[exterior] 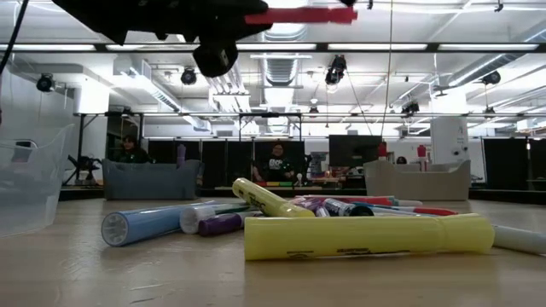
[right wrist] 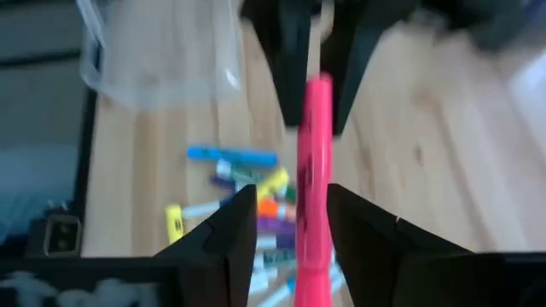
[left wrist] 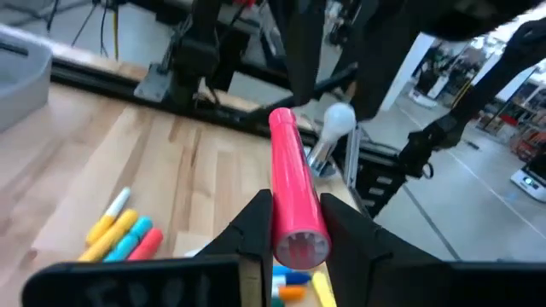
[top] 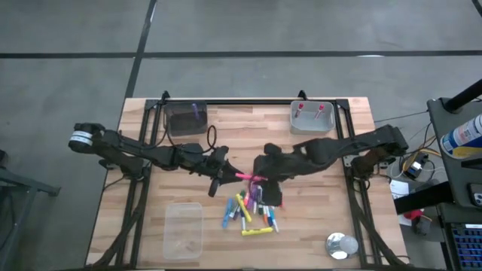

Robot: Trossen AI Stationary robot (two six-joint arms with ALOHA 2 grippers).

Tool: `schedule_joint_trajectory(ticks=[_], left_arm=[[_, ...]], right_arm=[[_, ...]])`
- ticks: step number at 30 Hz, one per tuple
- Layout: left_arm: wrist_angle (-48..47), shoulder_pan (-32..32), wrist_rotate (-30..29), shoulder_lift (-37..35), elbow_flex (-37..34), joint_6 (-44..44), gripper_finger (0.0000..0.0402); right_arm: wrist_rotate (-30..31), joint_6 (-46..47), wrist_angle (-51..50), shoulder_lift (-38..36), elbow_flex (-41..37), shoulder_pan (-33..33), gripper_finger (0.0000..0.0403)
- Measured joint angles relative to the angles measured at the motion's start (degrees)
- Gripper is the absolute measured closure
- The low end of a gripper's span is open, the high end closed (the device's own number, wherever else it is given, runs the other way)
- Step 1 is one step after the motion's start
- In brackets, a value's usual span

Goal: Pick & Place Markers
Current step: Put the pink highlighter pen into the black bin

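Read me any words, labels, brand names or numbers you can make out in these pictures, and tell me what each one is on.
No text can be read in any view.
Yellow marker: small dark marks along its barrel, too small to read.
Blue and white bottle beside the table: its label is too blurred to read.
Pink marker, other markers and bins: no visible print.

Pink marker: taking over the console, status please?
Left gripper shut on pink marker, held above the table. Right gripper straddles its far end, fingers apart. Marker pile directly below. Nothing blocking.
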Motion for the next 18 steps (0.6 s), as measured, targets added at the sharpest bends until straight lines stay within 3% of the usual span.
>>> schedule_joint_trajectory(ticks=[9, 18], left_arm=[[7.6, 0.0, 0.1, -1.8, 0.0, 1.7, 0.0330], [7.5, 0.0, -3.2, -8.0, 0.0, 5.5, 0.0330]], right_arm=[[3.0, -8.9, 9.1, -6.6, 0.0, 0.0, 0.0258], [3.2, -17.6, 16.1, -8.4, 0.0, 0.6, 0.0268]])
